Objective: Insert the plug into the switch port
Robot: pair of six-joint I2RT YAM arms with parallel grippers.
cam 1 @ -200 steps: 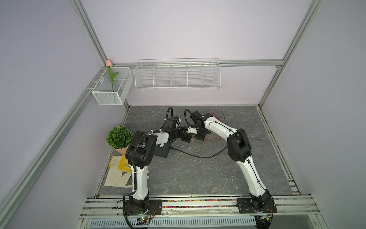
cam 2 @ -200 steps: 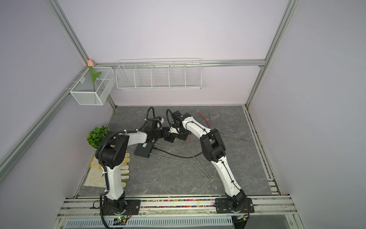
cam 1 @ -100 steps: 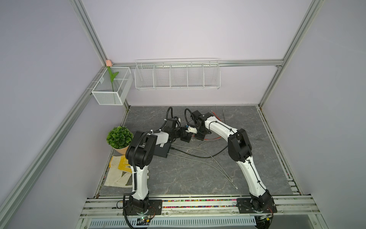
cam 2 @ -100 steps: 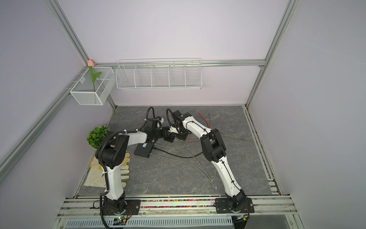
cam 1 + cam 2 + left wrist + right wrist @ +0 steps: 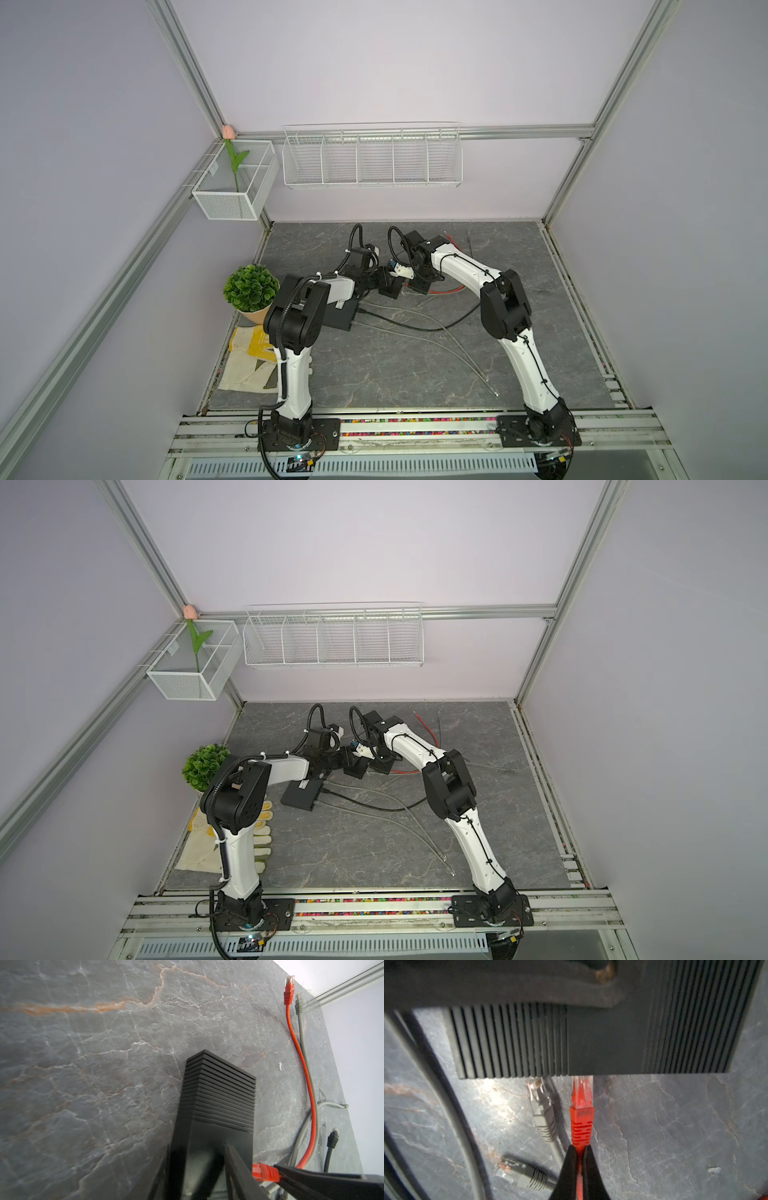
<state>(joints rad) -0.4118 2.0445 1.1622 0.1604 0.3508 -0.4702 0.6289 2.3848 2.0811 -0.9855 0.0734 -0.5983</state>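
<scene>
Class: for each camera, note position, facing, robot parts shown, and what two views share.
Top views: high overhead, looking down at the table; left arm and right arm show.
Left wrist: on that arm, looking along the left gripper at the switch it clamps.
Right wrist: on that arm, looking along the shut right gripper at the red plug.
Shared: both wrist views show switch and red plug.

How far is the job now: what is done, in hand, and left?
Done: left end effector grips the black switch; right end effector pinches the red Ethernet plug. In hand: its clear tip reaches the switch's edge. Left: pushing it fully in; seating is not visible.
</scene>
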